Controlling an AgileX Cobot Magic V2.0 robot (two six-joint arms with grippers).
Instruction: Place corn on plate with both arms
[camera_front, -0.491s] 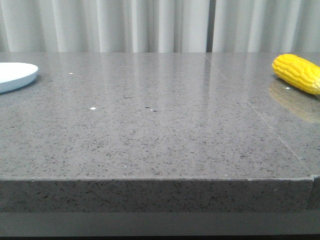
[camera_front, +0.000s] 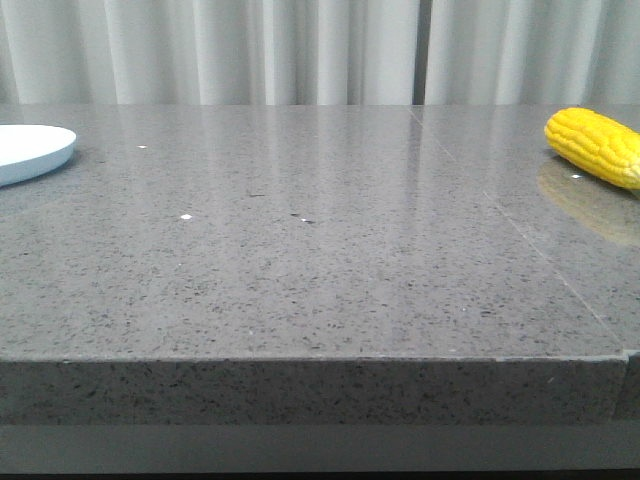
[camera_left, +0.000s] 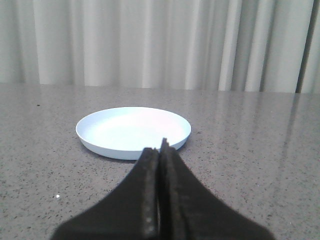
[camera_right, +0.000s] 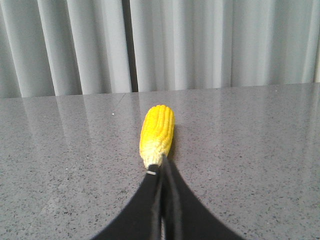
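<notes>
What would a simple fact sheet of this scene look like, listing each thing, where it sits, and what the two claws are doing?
corn: lying on the table's far right, untouched
plate: on the table's far left, nothing on it
table: grey speckled stone
left gripper: shut, holding nothing, pointed at the plate
right gripper: shut, holding nothing, pointed toward the corn
backdrop: pale curtains

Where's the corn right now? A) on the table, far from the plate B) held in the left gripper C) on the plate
A: the corn lies on the table at its right side, and the plate sits empty at the far left.
</notes>
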